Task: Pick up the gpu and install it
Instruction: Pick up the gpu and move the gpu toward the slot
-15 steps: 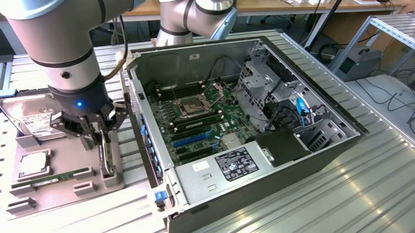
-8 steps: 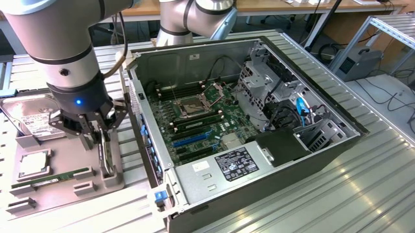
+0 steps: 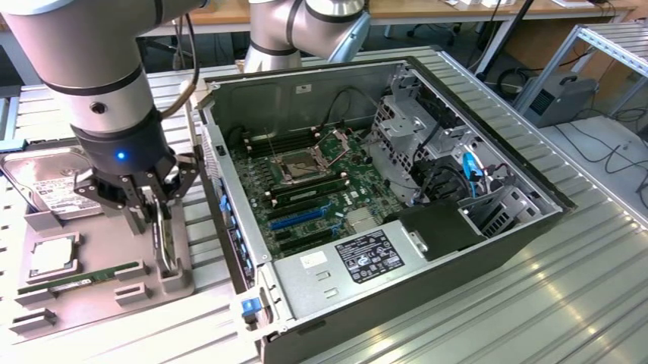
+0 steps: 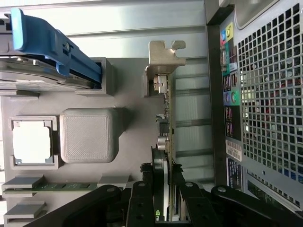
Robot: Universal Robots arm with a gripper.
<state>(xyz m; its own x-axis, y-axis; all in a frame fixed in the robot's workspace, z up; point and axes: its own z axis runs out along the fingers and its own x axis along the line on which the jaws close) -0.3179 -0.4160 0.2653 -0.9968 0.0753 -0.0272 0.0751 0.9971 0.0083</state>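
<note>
The gripper is closed on the gpu, with one finger pressed on each face of the card. The gpu stands on edge in a slot of the grey holder tray on the bench. The wrist view shows it edge-on, with its silver bracket at the end away from the fingers.

In the exterior view the tray lies at 9 o'clock from the open computer case, and the card is on the side of the tray nearest the case. From the gpu, the hard drive is at about 10 o'clock, the processor at 9 o'clock and the green memory stick at 8 o'clock. The motherboard lies exposed inside the case. The wrist view shows the case's perforated rear panel just beside the gpu.
</note>
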